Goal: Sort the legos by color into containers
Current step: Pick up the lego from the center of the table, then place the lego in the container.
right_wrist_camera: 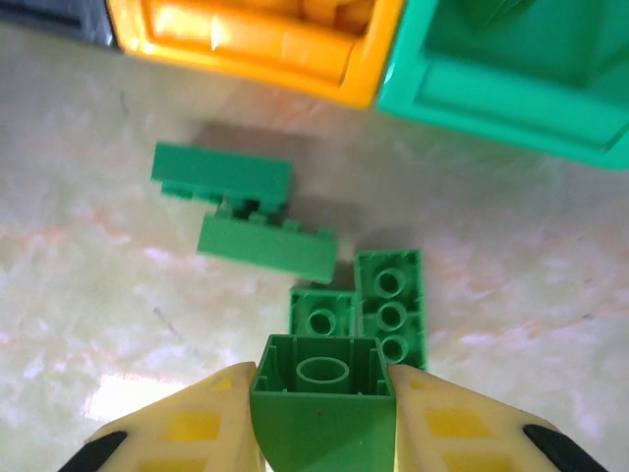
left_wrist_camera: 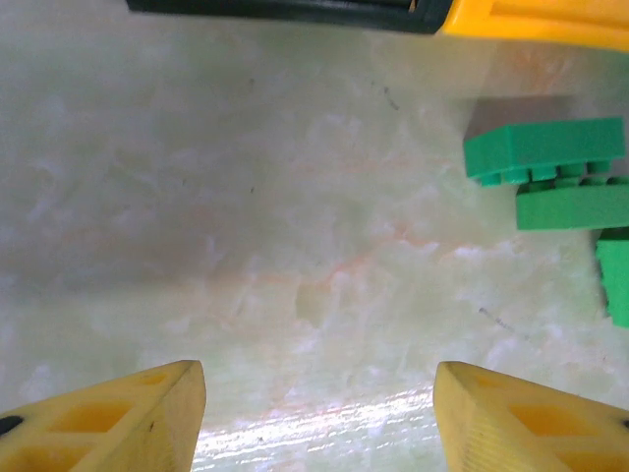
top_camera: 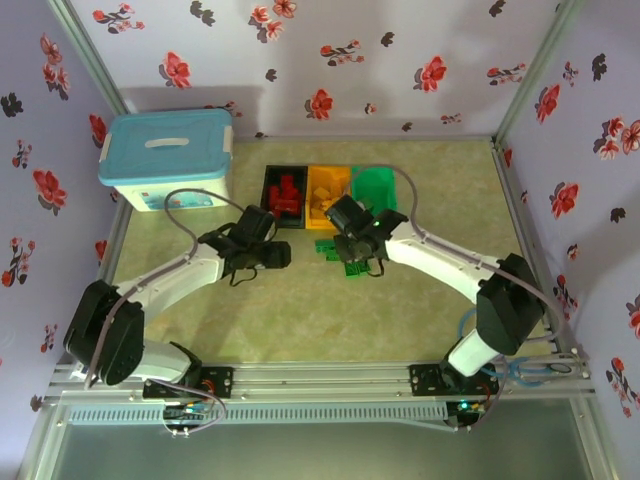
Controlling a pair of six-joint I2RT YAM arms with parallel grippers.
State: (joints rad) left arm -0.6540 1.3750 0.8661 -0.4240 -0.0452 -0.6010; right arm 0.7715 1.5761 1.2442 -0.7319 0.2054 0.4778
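Observation:
My right gripper (right_wrist_camera: 322, 382) is shut on a green lego (right_wrist_camera: 319, 418), which it holds with the hollow underside facing the camera, well above the table. Several more green legos lie below it: two long ones (right_wrist_camera: 221, 175) (right_wrist_camera: 265, 248) and two hollow-side-up ones (right_wrist_camera: 391, 300) beside each other. From above, this gripper (top_camera: 358, 262) hovers over the green pile (top_camera: 327, 247), just in front of the containers: the black bin (top_camera: 283, 195) with red bricks, the orange-yellow bin (top_camera: 327, 192) and the green bin (top_camera: 378, 188). My left gripper (left_wrist_camera: 319, 379) is open over bare table, left of the green legos (left_wrist_camera: 545, 149).
A white storage box with a light-blue lid (top_camera: 168, 160) stands at the back left. Metal frame rails (top_camera: 320, 382) run along the near edge and both sides. Bare table surface lies in front of the arms (top_camera: 310, 320).

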